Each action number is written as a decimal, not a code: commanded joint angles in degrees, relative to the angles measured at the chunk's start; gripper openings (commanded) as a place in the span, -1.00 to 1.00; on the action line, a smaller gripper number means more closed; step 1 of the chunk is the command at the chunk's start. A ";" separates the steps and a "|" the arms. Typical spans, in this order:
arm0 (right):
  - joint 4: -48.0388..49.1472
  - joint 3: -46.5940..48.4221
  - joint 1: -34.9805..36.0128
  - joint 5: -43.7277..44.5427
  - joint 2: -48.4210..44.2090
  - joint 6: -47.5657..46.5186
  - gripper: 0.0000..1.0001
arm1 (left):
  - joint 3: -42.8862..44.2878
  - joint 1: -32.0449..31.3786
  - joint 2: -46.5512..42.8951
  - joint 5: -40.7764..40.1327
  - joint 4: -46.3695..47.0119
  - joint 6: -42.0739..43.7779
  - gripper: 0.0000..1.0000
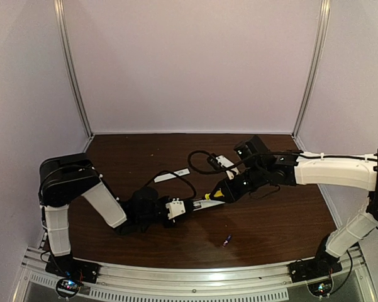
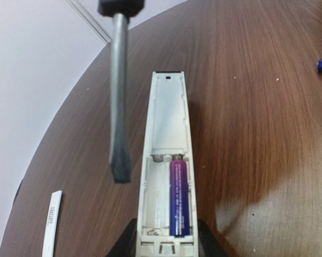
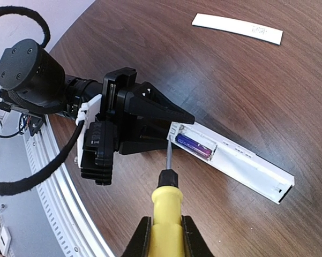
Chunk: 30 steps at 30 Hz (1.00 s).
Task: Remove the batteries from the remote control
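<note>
The white remote control point(image 2: 166, 123) lies along the table with its battery bay uncovered, and my left gripper point(image 2: 165, 242) is shut on its near end. One purple-blue battery point(image 2: 179, 198) sits in the right slot; the slot beside it holds nothing. A second battery point(image 1: 226, 240) lies loose on the table. My right gripper point(image 3: 166, 235) is shut on a yellow-handled screwdriver point(image 3: 166, 206). Its tip point(image 2: 120, 168) hangs just left of the bay, close to the remote's edge. From above, the two grippers point(image 1: 179, 207) point(image 1: 229, 189) face each other mid-table.
The flat white cover strip point(image 1: 172, 175) lies behind the left arm on the dark wooden table point(image 1: 270, 239). A black cable point(image 1: 198, 156) loops over the table near the right arm. Pale walls close the back and sides.
</note>
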 commanded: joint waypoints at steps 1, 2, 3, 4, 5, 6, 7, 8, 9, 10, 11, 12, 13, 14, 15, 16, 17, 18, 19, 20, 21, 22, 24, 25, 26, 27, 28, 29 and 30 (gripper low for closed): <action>-0.40 0.46 -0.30 3.62 -3.02 -1.10 -1.00 | -1.51 -0.23 -2.00 -0.76 4.02 -0.11 -1.00; -0.25 0.34 -0.34 4.14 -3.41 -1.08 -1.00 | -1.88 -0.22 -2.14 -0.89 4.29 -0.27 -1.00; -0.15 0.33 -0.37 4.74 -3.66 -1.10 -1.00 | -2.20 -0.29 -2.31 -1.01 4.48 -0.44 -1.00; -0.11 0.41 -0.39 5.26 -3.95 -1.22 -1.00 | -2.52 -0.33 -2.57 -1.11 4.62 -0.53 -1.00; 0.01 0.41 -0.39 5.90 -4.19 -1.52 -1.00 | -2.89 -0.37 -2.77 -1.20 4.75 -0.51 -1.00; 0.08 0.42 -0.37 6.47 -4.48 -1.90 -1.00 | -3.16 -0.32 -2.92 -1.26 4.81 -0.44 -1.00; 0.14 0.39 -0.39 7.06 -4.70 -2.36 -1.00 | -3.42 -0.37 -3.19 -1.41 4.90 -0.29 -1.00; 0.08 0.41 -0.45 7.57 -4.86 -2.94 -1.00 | -3.65 -0.36 -3.37 -1.46 4.87 -0.04 -1.00; -0.01 0.48 -0.48 8.11 -4.91 -3.53 -1.00 | -3.92 -0.33 -3.48 -1.56 4.98 0.39 -1.00; -0.22 0.64 -0.48 8.66 -4.85 -4.07 -1.00 | -4.10 -0.38 -3.63 -1.69 5.00 0.74 -1.00; -0.52 0.94 -0.52 9.19 -4.91 -4.62 -1.00 | -4.21 -0.41 -3.75 -1.92 5.00 1.00 -1.00; -0.74 1.28 -0.55 9.62 -4.91 -5.12 -1.00 | -4.26 -0.39 -3.77 -2.10 4.89 1.35 -1.00; -0.74 1.51 -0.57 10.09 -4.86 -5.48 -1.00 | -4.31 -0.37 -3.90 -2.18 4.84 1.70 -1.00; -0.59 1.67 -0.64 10.52 -4.98 -5.84 -1.00 | -4.27 -0.33 -3.87 -2.29 4.75 1.98 -1.00; -0.24 1.80 -0.72 10.89 -5.11 -6.18 -1.00 | -4.26 -0.37 -3.91 -2.27 4.70 2.18 -1.00; 0.20 1.86 -0.76 11.20 -5.24 -6.46 -1.00 | -4.26 -0.36 -3.95 -2.31 4.73 2.37 -1.00; 0.62 1.90 -0.87 11.45 -5.22 -6.75 -1.00 | -4.26 -0.39 -4.06 -2.34 4.74 2.52 -1.00; 1.10 1.91 -0.91 11.63 -5.22 -7.12 -1.00 | -4.34 -0.39 -4.15 -2.28 4.78 2.66 -1.00; 1.54 1.91 -0.95 11.84 -5.25 -7.52 -1.00 | -4.43 -0.42 -4.44 -2.34 4.88 2.75 -1.00; 2.08 1.91 -1.03 12.11 -5.27 -8.01 -1.00 | -4.62 -0.35 -4.66 -2.35 5.09 2.89 -1.00; 2.67 1.90 -1.08 12.55 -5.27 -8.50 -1.00 | -4.85 -0.34 -5.00 -2.46 5.40 3.01 -1.00; 3.13 1.91 -1.09 12.97 -5.41 -8.87 -1.00 | -5.14 -0.37 -5.33 -2.57 5.70 3.12 -1.00; 4.27 1.91 -1.22 13.66 -5.73 -9.80 -1.00 | -5.56 -0.33 -6.02 -2.77 5.91 3.43 -1.00; 4.80 1.84 -1.26 14.12 -5.93 -10.28 -1.00 | -5.66 -0.37 -6.32 -3.00 5.84 3.66 -1.00; 5.58 1.76 -1.25 14.55 -6.16 -10.73 -1.00 | -5.67 -0.34 -6.71 -3.25 5.69 3.77 -1.00; 6.21 1.67 -1.27 14.84 -6.40 -11.41 -1.00 | -5.75 -0.34 -7.21 -3.52 5.39 3.89 -1.00; 6.86 1.51 -1.23 15.04 -6.63 -12.10 -1.00 | -5.68 -0.39 -7.76 -3.74 5.17 3.92 -1.00; 7.60 1.41 -1.33 15.11 -6.87 -12.91 -1.00 | -5.63 -0.36 -8.35 -3.94 4.79 3.94 -1.00; 8.14 1.39 -1.33 15.50 -7.04 -13.59 -1.00 | -5.59 -0.36 -9.32 -4.17 4.29 3.99 -1.00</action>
